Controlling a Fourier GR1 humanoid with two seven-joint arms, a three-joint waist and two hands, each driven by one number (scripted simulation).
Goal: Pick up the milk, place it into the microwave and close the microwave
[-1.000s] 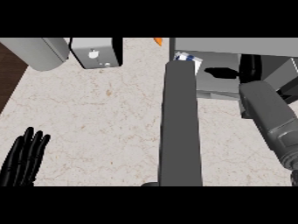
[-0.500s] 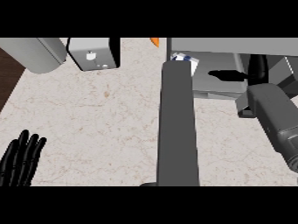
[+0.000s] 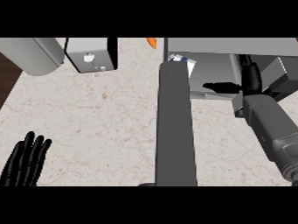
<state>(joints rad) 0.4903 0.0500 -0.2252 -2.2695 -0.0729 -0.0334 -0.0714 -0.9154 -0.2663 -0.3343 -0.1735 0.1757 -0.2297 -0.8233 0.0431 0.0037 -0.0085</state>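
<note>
Head view: the milk [image 3: 181,59] is seen inside the microwave [image 3: 241,48], left of the nearer right hand [image 3: 232,87], whose fingers appear relaxed, grasping nothing.

left hand [image 3: 25,161] flat, fingers straight; right hand [image 3: 249,81] extended forward, fingers unclear

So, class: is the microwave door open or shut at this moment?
Open. The microwave door swings out over the counter, edge-on, leaving the microwave cavity exposed, with the milk at its mouth.
</note>
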